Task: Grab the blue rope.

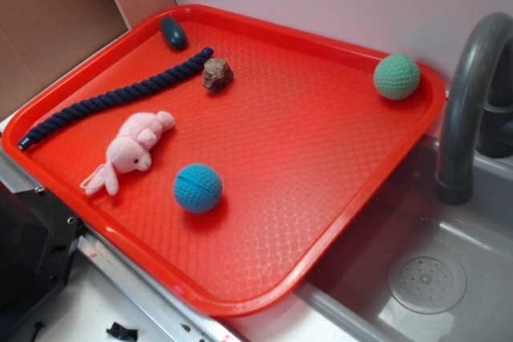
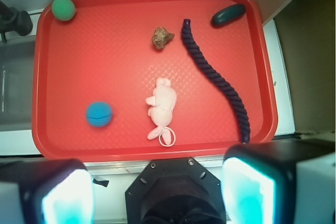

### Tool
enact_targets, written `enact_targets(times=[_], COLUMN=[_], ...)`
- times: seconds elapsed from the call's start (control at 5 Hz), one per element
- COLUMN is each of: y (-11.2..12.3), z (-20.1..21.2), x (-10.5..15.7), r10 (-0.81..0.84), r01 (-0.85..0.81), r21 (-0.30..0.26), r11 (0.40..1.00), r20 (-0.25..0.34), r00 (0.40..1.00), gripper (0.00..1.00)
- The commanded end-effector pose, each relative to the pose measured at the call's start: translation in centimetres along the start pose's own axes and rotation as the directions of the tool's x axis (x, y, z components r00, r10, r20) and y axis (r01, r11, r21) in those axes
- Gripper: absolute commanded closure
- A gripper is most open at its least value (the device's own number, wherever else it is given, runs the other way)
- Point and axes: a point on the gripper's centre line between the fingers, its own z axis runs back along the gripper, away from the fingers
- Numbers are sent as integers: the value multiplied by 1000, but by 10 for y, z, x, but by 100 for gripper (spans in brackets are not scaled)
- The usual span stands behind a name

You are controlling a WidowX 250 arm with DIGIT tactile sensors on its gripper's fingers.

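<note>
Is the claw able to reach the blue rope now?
Probably yes. The blue rope lies bare on the tray, apart from the pink toy; the open claw hovers high above, unobstructed.

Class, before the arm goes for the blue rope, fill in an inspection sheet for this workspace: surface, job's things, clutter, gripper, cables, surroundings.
Surface: red tray, textured, lying flat.
Job's things: blue rope, stretched in a gentle curve near one tray edge, untouched.
Clutter: pink plush toy, blue ball, green ball, brown rock, dark teal oval, all apart from one another.
Gripper: gripper open, off the tray, holding nothing.
Cables: nothing seen.
Surroundings: grey sink and faucet beside the tray.
</note>
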Motion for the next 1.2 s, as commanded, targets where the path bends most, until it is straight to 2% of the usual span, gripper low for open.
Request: enact_targets(times=[0.0,0.2,0.4,0.6,0.8,1.0], y=[0,10,36,65,90,115], z=[0,-13,-32,-55,-75,-105], x=[0,8,14,30,46,79], r10=[0,-47,-95,-259,-376,-534], r01=[0,47,94,256,374,531], r21=[0,13,28,73,62,130], r11=[1000,999,995,964,925,837], r20=[0,27,23,34,32,-18], r00=[1000,999,995,965,926,846], gripper=[0,0,0,0,0,0])
